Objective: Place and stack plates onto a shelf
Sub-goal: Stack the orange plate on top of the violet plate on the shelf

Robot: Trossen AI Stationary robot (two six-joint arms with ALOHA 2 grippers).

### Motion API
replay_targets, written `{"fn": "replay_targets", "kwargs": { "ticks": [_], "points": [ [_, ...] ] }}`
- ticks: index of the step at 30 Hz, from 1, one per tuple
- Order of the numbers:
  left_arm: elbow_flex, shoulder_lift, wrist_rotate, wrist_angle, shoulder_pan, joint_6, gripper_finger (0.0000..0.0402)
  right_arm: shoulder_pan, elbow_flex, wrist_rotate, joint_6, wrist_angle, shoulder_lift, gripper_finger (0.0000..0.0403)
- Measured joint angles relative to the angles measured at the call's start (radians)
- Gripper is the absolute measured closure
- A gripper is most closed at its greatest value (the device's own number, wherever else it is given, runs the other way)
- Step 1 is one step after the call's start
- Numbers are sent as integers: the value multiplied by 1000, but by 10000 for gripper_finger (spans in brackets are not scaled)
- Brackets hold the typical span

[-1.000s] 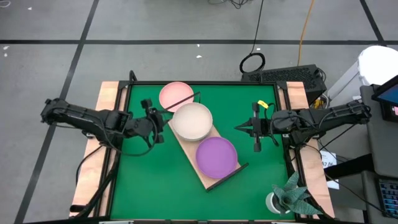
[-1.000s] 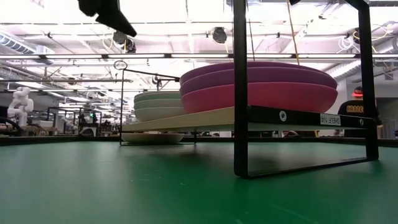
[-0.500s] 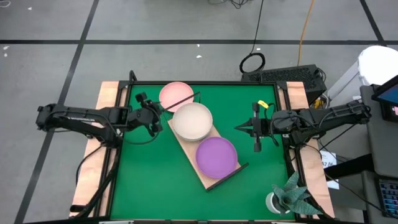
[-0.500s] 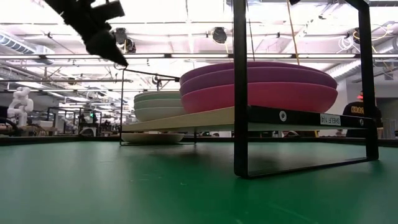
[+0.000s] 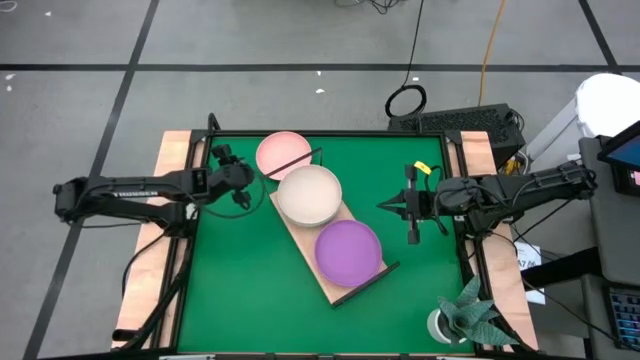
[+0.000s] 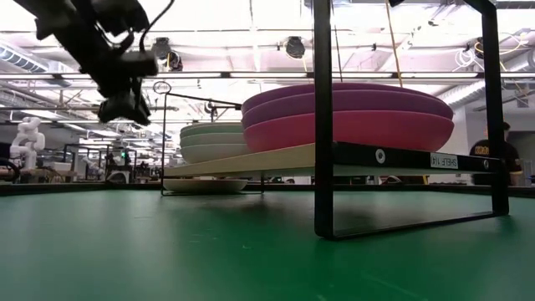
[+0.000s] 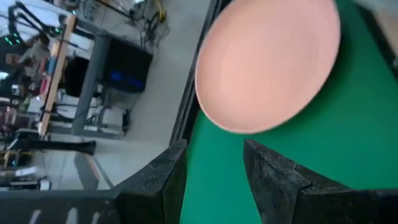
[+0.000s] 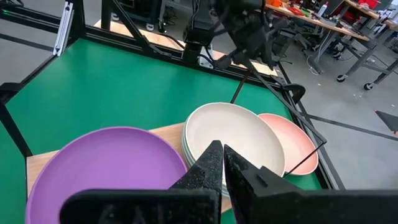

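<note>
A salmon pink plate (image 5: 281,152) (image 7: 267,62) lies flat on the green mat at the shelf's far end, with the black wire frame (image 5: 300,160) crossing over it. The light wood shelf (image 5: 335,285) runs diagonally and carries a beige-topped stack (image 5: 309,195) and a purple-topped stack (image 5: 349,251) (image 6: 347,109). My left gripper (image 5: 245,176) (image 7: 214,171) is open, hovering just left of the pink plate and touching nothing. My right gripper (image 5: 385,206) (image 8: 219,155) is shut and waits right of the shelf, pointing at it.
A potted plant (image 5: 465,318) stands at the table's near right corner. The shelf's tall wire end frame (image 6: 322,125) rises at its near end. Bare green mat (image 5: 250,290) lies left of and in front of the shelf.
My left gripper has swung toward the table's far edge, closer to the pink plate, and sits lower in the low view. The plates, the shelf and the right arm have stayed where they were.
</note>
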Motion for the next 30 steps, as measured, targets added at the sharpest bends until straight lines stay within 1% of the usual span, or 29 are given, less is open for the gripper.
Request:
{"fn": "replay_targets", "kwargs": {
  "ticks": [2,5,8,11,14,16,26,30],
  "points": [
    [-17,14,26,3,23,2,238,0,0,0,0,1,0,403],
    [-42,42,132,10,58,36,238,0,0,0,-1,0,0,403],
    [-67,71,230,66,88,88,238,0,0,1,-2,0,0,403],
    [-90,101,283,111,107,177,238,0,0,1,-2,0,0,403],
    [-95,130,336,117,122,262,238,0,0,1,-2,0,0,403],
    [-95,156,357,136,131,316,238,0,0,1,-4,0,0,403],
    [-95,299,378,285,220,501,238,0,0,2,-6,0,0,403],
    [-95,331,379,339,264,544,238,0,0,2,-6,0,0,403]
  ]
}}
